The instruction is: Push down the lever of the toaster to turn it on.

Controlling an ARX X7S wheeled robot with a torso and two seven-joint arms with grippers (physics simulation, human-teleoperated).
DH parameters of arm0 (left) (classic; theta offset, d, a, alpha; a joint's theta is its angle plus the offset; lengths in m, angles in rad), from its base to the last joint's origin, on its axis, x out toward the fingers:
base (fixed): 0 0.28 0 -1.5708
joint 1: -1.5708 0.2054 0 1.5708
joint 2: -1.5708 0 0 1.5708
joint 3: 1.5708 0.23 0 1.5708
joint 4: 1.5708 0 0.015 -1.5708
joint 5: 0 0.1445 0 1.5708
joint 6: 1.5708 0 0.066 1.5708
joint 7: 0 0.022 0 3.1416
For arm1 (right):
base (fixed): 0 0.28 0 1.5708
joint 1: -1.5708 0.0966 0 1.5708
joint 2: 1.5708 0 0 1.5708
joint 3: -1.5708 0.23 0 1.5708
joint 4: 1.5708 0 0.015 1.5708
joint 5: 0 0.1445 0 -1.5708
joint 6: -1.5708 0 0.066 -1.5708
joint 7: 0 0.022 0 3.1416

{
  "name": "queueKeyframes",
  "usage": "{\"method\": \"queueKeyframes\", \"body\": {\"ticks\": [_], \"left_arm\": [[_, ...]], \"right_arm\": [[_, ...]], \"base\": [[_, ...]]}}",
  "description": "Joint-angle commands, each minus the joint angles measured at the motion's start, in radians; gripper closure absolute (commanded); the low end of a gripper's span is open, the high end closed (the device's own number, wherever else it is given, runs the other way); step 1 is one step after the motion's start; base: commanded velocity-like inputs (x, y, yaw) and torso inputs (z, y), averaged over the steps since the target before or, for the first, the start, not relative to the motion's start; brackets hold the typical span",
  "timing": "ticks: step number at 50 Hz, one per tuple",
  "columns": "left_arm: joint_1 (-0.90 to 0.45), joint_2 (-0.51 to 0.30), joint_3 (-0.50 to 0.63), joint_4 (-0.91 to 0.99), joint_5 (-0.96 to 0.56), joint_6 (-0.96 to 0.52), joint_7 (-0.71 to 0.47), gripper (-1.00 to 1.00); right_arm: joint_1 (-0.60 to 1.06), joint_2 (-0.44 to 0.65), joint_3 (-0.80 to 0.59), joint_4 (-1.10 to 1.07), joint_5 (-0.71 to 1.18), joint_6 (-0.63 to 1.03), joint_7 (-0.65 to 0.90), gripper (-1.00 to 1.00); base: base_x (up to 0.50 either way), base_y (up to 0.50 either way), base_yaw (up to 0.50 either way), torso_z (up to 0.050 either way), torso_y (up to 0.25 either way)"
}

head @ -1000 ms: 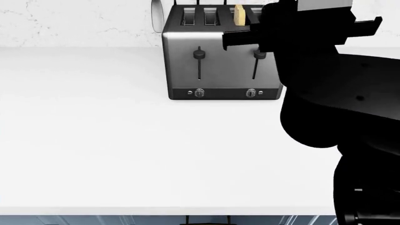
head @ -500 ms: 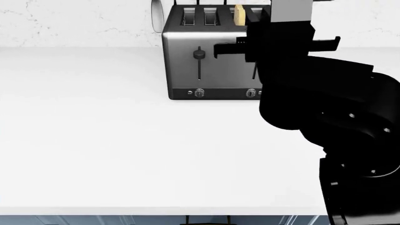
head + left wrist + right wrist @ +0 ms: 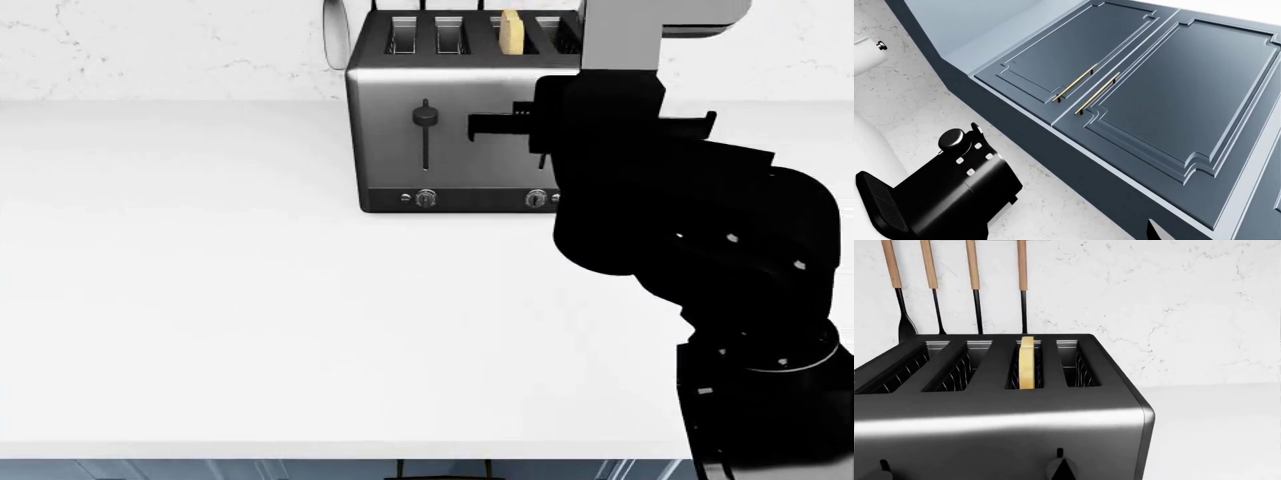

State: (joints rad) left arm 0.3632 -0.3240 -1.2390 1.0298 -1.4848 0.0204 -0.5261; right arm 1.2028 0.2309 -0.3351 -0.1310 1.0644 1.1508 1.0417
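The brushed-steel toaster point(image 3: 461, 150) stands at the back of the white counter, with a bread slice point(image 3: 510, 32) upright in its third slot. Its left knob point(image 3: 424, 115) sits high in its slot. The right-hand lever is hidden in the head view behind my right gripper point(image 3: 534, 125), which is against the toaster's front. In the right wrist view the toaster point(image 3: 1001, 425) fills the lower left of the frame. There my shut right gripper point(image 3: 1064, 471) has its tip on the lever point(image 3: 1054, 467), just under the slot's top. My left gripper point(image 3: 1067, 235) points up at cabinets, away from the toaster, with its fingers apart.
Wood-handled utensils point(image 3: 974, 285) hang on the marble wall behind the toaster. A white round object point(image 3: 334, 35) stands at the toaster's back left. The white counter point(image 3: 267, 300) stretches in front. Dark blue cabinet doors point(image 3: 1154, 90) and a black appliance point(image 3: 947, 195) show in the left wrist view.
My right arm has swung left and down, so the gripper has dropped from the toaster's top edge to the height of the right lever. The left knob and bread have not moved.
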Motion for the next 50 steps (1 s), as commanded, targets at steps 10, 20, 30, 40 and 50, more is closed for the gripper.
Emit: {"method": "queueKeyframes", "body": {"ticks": [10,20,30,40,50], "left_arm": [[0.0,-0.007,0.009,0.003,0.011,0.002,-0.009,-1.0],[-0.001,-0.009,0.016,0.003,0.017,0.004,-0.01,-1.0],[0.003,-0.009,0.017,0.002,0.017,0.008,-0.009,-1.0],[0.003,-0.006,0.022,0.0,0.022,0.011,-0.005,-1.0],[0.002,0.008,0.031,-0.003,0.032,0.013,0.011,-1.0]], "right_arm": [[-0.031,0.015,-0.013,0.043,-0.027,-0.046,-0.019,1.0],[-0.033,0.005,-0.044,0.073,-0.059,-0.091,-0.059,1.0],[-0.022,0.0,-0.059,0.094,-0.071,-0.106,-0.07,1.0],[-0.011,0.0,-0.068,0.102,-0.076,-0.111,-0.068,1.0],[-0.019,-0.004,-0.098,0.14,-0.109,-0.146,-0.094,1.0]], "base": [[0.0,0.0,0.0,0.0,0.0],[0.0,0.0,0.0,0.0,0.0],[0.0,0.0,0.0,0.0,0.0],[0.0,0.0,0.0,0.0,0.0],[0.0,0.0,0.0,0.0,0.0]]}}
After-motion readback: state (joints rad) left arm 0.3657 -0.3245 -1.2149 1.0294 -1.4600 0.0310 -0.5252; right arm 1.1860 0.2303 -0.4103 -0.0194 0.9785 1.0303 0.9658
